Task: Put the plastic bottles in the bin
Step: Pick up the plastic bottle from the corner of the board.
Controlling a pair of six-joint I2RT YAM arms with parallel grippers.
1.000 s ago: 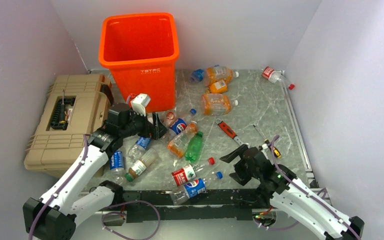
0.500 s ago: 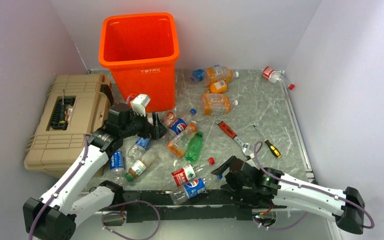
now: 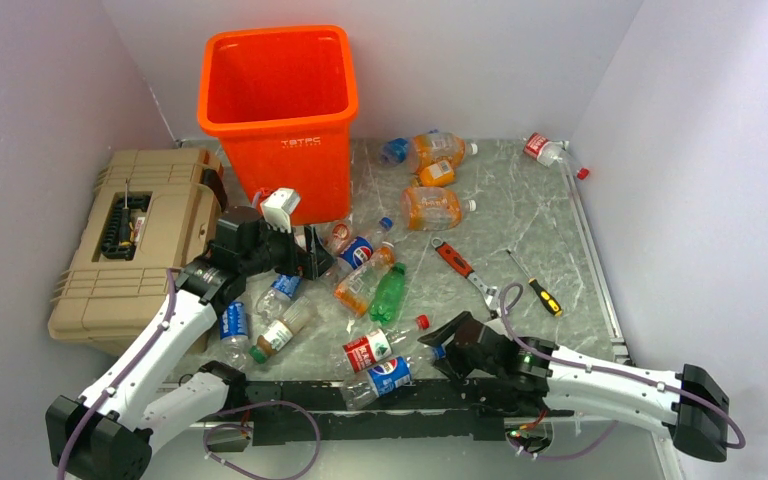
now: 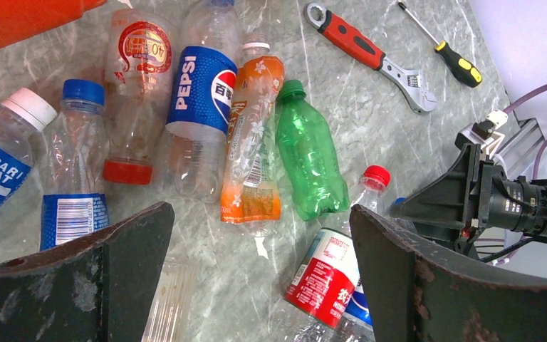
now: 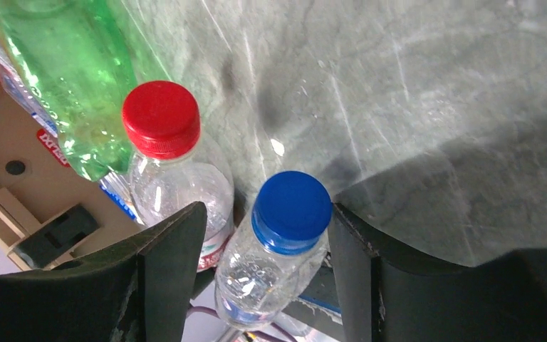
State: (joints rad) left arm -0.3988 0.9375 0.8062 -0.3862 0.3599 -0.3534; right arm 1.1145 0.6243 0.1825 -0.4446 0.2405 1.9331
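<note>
Bin: the tall bright orange plastic bin stands at the far left of the grey marbled table. No bottle shows in the part of its inside that the top view reveals.
Bottles: every small plastic drink bottle in view lies on the table. One group is far back to the right of the bin, a cluster sits mid-table, and others line the near edge.
Right jaws: the right gripper reaches low along the near edge. Its jaws stand either side of the neck of a clear blue-capped bottle, with a gap on one side, so they are not yet pinching it.
Neighbours: a clear red-capped bottle lies just beside that one, with a green bottle beyond.
Left jaws: the left gripper hangs over the middle cluster with its jaws spread wide and nothing between them.
Progress: judged as barely begun, with no bottle seen binned or lifted.
Left to do: close on the blue-capped bottle, carry it to the bin, then repeat for all the rest.
</note>
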